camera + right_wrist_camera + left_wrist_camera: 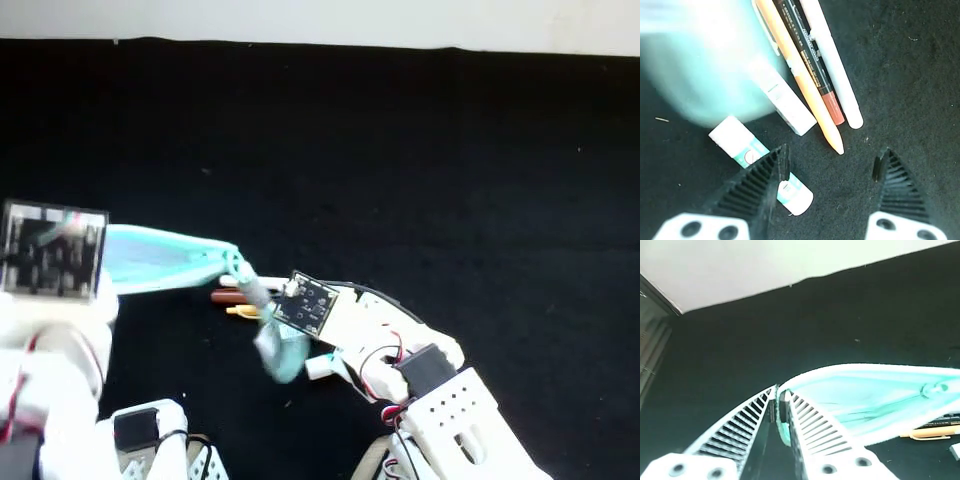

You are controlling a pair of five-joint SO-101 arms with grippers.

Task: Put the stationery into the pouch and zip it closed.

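The teal pouch (pixel 165 258) hangs above the black table, with one end pinched in my left gripper (pixel 781 407), which is shut on its edge. The pouch (pixel 865 392) stretches away from those fingers, its zipper pull (pixel 932 388) at the far end. My right gripper (pixel 832 162) hovers open just above the stationery beside the pouch (pixel 700 60): an orange pen (pixel 807 90), a dark brown pen (pixel 812 60), a white pen (pixel 835 65), a white eraser-like block (pixel 785 102) and a small white tube (pixel 762 167) by one finger. Pens (pixel 232 302) peek out under the pouch's other end.
Black cloth (pixel 420 160) covers the table, with open room behind and to the right of the pouch. A pale wall edge (pixel 320 20) runs along the back. The right arm's body (pixel 450 400) crosses the front right corner.
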